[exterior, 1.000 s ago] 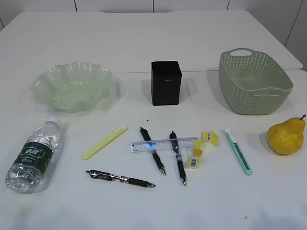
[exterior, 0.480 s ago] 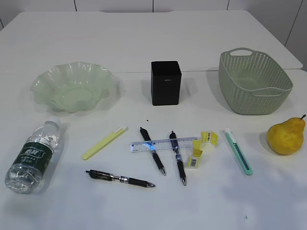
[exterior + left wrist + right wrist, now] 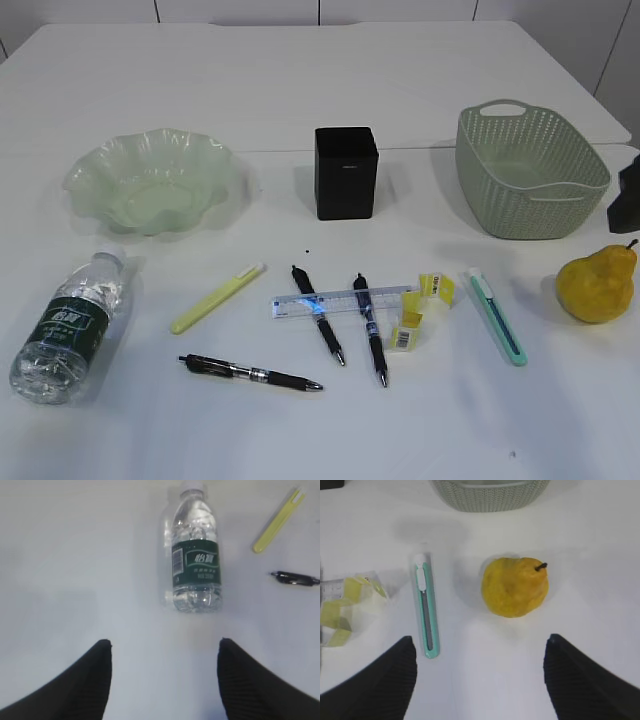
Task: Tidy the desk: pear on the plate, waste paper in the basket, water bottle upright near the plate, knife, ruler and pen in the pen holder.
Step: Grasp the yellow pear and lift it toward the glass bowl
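Pear [image 3: 515, 586]: we log it lying on the desk [image 3: 300, 90] at the far right, below the basket [image 3: 530, 170] and well apart from the plate [image 3: 150, 180] on the far left. In the right wrist view it sits just ahead of our right gripper [image 3: 480, 675], a little right of the midline between the two spread jaws, stem pointing up and to the right toward the basket. Its long axis runs roughly along that stem line. The jaws stand wide apart and hold nothing. In our judgement the right arm is the nearer one, and a short advance straight ahead, nudged right, would bring the jaws around the fruit.

Knife [image 3: 426, 605]: mint green, lying lengthwise just left of the pear, not touching it.

Waste paper [image 3: 345, 610]: yellow scraps further left, beside the ruler [image 3: 340, 300].

Water bottle [image 3: 196, 555]: on its side, cap pointing away from our left gripper [image 3: 165, 680], long axis nearly in line with the approach, slightly right of centre. The left jaws are parted and empty.

Pen holder [image 3: 346, 172]: upright at centre back, between plate and basket. Three dark pens and a yellow knife lie in front of it.
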Robot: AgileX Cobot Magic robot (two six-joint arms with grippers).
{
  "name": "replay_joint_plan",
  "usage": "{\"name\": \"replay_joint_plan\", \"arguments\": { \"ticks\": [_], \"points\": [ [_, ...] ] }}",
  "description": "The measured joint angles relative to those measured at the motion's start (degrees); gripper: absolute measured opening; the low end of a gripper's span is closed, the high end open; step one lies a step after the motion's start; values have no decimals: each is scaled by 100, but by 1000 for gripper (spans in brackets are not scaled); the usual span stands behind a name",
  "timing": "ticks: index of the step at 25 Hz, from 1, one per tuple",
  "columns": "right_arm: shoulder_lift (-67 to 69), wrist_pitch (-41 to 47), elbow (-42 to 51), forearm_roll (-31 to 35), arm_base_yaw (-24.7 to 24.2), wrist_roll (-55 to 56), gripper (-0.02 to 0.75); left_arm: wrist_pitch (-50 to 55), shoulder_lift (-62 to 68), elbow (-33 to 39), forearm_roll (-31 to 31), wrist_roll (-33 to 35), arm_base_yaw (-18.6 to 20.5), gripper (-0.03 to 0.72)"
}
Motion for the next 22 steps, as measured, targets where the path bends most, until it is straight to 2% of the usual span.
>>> {"name": "replay_joint_plan", "arguments": {
  "ticks": [6,12,18,22],
  "points": [
    [942,46,-594,0,-646,5,586,157,687,-127,-154,0,0,466],
    [1819,753,-1432,218,-1326,-279,585,-65,1066,-181,-430,0,0,466],
    [2696,1576,-2328,909,-1474,-834,586,-272,1517,-527,-430,0,0,466],
    [3069,1726,-2552,1335,-1474,-1021,585,-329,1889,-831,-323,0,0,466]
  ]
}}
